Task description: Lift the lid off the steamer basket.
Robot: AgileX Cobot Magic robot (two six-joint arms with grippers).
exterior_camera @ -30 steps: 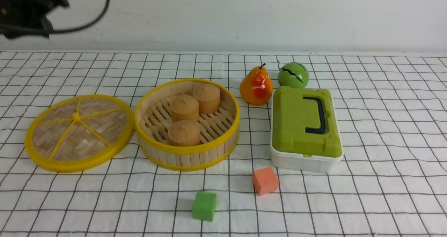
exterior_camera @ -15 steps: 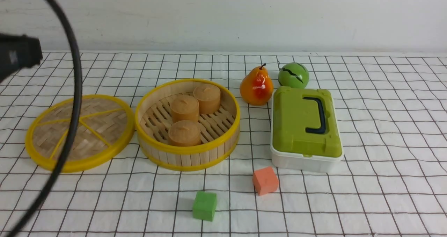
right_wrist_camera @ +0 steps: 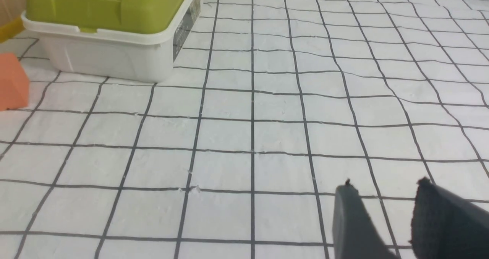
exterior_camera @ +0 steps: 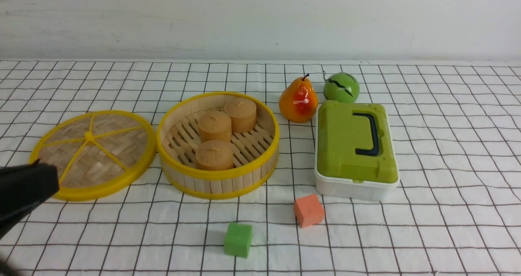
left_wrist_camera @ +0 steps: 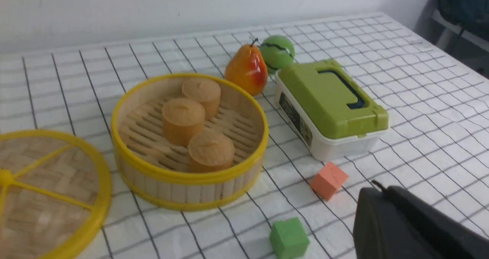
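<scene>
— Where is the lid (exterior_camera: 93, 154)?

— Off the steamer basket (exterior_camera: 218, 182) and flat on the counter (exterior_camera: 447, 154), spokes up, on the basket's left. The two yellow rims lie just beside each other; I cannot tell whether they touch. It lies exactly where it lay a second ago.

— And the basket?

— Open and upright, with three tan cylinders (exterior_camera: 214, 126) standing on its slatted floor. It hasn't shifted either.

— So what has changed?

— Only the left arm. A second ago it hung high at the front view's upper left, against the wall, its cable looping below. Half a second ago it showed at mid-height on the left edge, and the cable swept across the lid. Now the cable is gone from view, and the left fingers (exterior_camera: 24, 188) show as a dark blurred mass low at the left edge, covering a bit of the lid's near rim.

— Are they apart or together?

— Together; each view shows only one dark lump.

— The right side?

— The right fingers (right_wrist_camera: 355, 220) stand apart, nothing between them, low over bare checked cloth, well away from the basket.

— Everything else?

— Unmoved. The pear (exterior_camera: 298, 101) and green ball (exterior_camera: 341, 87) sit behind the green-lidded white box (exterior_camera: 356, 145), to the basket's right. The orange cube (exterior_camera: 309, 210) and green cube (exterior_camera: 238, 239) lie nearer the camera.
</scene>
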